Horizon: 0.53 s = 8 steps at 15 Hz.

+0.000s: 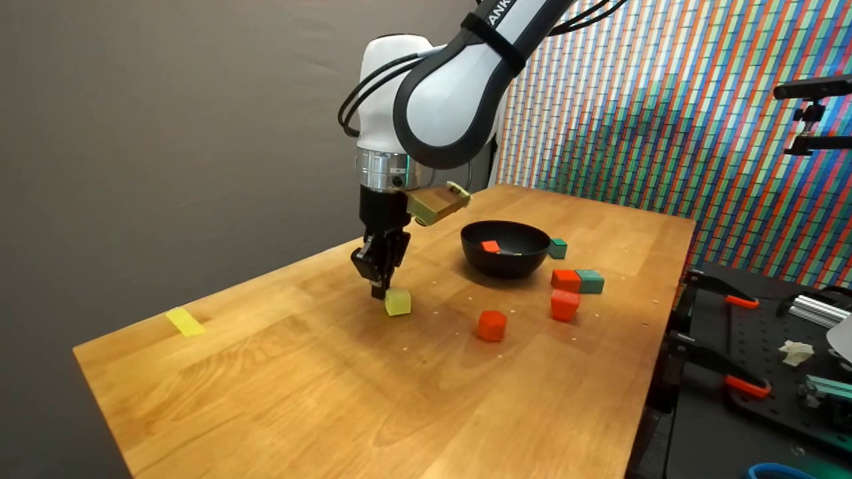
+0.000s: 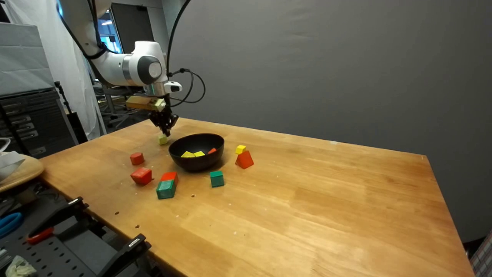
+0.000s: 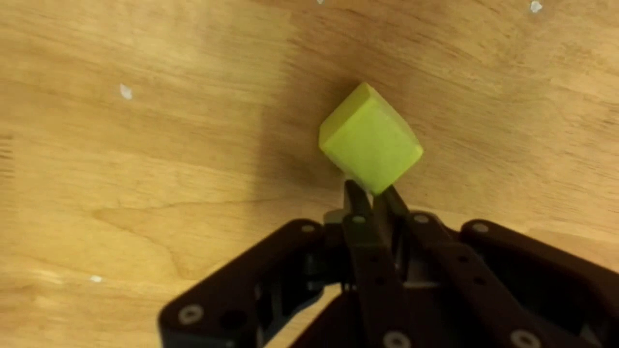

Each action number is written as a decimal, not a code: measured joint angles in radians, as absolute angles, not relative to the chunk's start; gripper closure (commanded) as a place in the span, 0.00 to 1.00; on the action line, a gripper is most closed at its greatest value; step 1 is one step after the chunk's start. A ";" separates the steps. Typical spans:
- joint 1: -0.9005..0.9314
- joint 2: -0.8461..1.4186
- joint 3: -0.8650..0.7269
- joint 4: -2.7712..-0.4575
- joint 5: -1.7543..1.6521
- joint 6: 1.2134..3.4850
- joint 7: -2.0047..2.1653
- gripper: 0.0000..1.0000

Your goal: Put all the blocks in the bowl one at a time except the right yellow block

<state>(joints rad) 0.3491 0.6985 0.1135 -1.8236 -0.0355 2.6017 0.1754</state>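
Note:
My gripper (image 1: 379,293) is low over the table, its fingertips close together on the corner of a yellow block (image 3: 371,142) in the wrist view. That block appears at table level in both exterior views. The black bowl (image 2: 196,163) holds two yellow blocks (image 2: 188,154) and a red block (image 1: 490,246). Right of the bowl in an exterior view, another yellow block (image 2: 240,149) touches a red-orange wedge-shaped block (image 2: 244,159); the bowl hides both elsewhere. A teal block (image 2: 216,179) stands by the bowl. A red block (image 1: 564,279) and teal block (image 1: 590,281) touch.
Two more red blocks (image 1: 492,326) (image 1: 565,305) stand between the gripper and the clamp-side table edge. A flat yellow tape strip (image 1: 186,321) lies by the table's corner. Black clamps (image 2: 125,254) grip the table's edge beside a dark cart. A wall runs along the opposite side.

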 measured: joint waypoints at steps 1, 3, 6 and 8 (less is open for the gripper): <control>0.348 0.684 0.112 -1.827 -0.035 2.586 0.177 0.93; 0.342 0.640 0.103 -1.842 -0.035 2.558 0.180 0.71; 0.321 0.581 0.088 -1.869 -0.035 2.509 0.181 0.75; 0.306 0.568 0.086 -1.885 -0.035 2.506 0.181 0.34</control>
<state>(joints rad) 0.3057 0.5680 0.0857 -1.8846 -0.0349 2.5056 0.1812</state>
